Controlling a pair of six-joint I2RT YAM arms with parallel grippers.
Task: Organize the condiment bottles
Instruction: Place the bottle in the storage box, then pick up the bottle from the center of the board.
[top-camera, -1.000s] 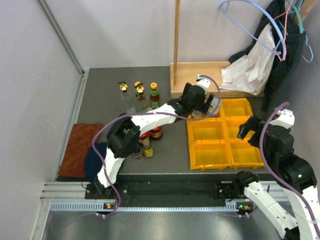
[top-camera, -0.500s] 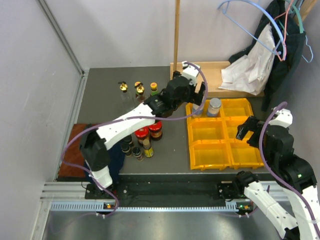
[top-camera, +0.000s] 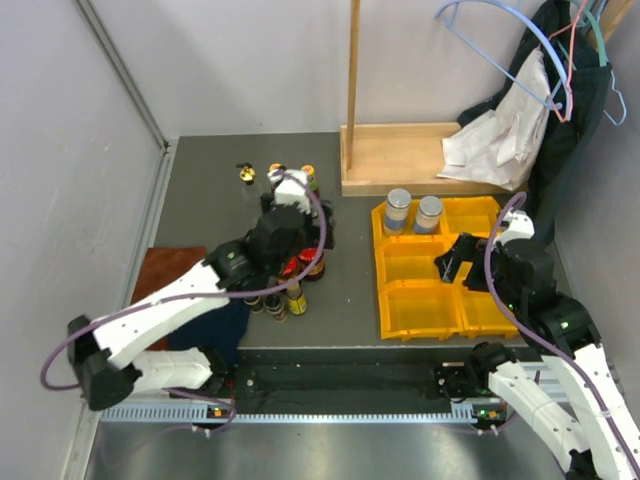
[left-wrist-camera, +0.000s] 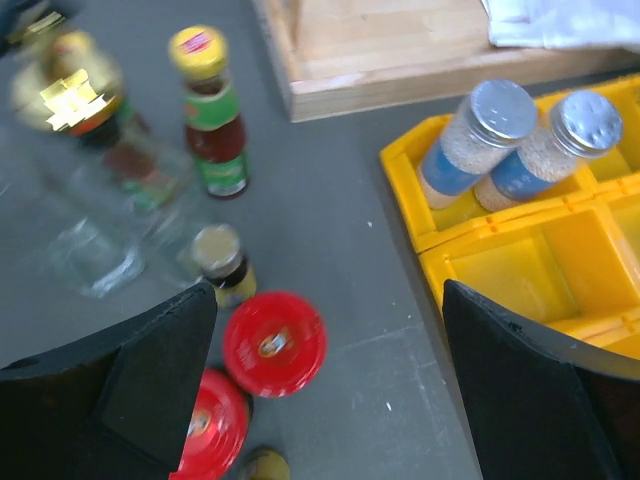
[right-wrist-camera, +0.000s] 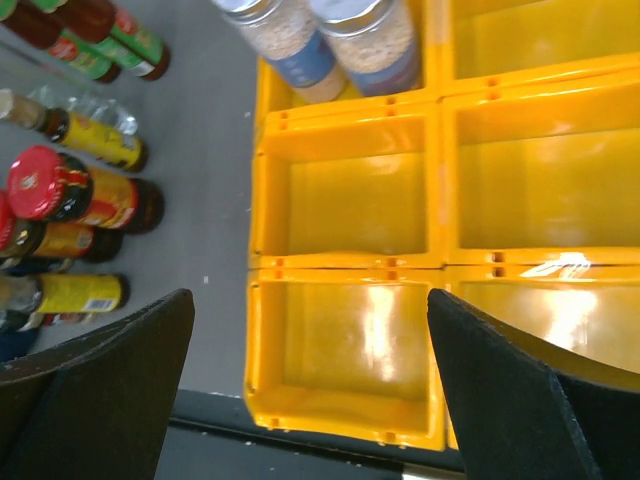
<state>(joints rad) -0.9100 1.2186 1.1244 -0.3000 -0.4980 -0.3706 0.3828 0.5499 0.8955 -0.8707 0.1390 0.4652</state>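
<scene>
Your left gripper (left-wrist-camera: 330, 300) hangs wide open, empty, over the red-lidded jars (left-wrist-camera: 274, 343) beside the yellow bin (left-wrist-camera: 500, 280) (two silver-lidded jars (left-wrist-camera: 480, 140) sit in its far-left compartment); your right gripper (right-wrist-camera: 310, 300) gapes empty too. Drop carelessly and you'll topple the small dark bottle (left-wrist-camera: 222, 262) alongside.

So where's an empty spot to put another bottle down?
Five compartments of the yellow bin are bare; only the far-left one is taken, by two silver-lidded jars. The table is also bare in the strip between the bin and the red-lidded jars. It's crowded around those jars, where small bottles stand close together.
</scene>
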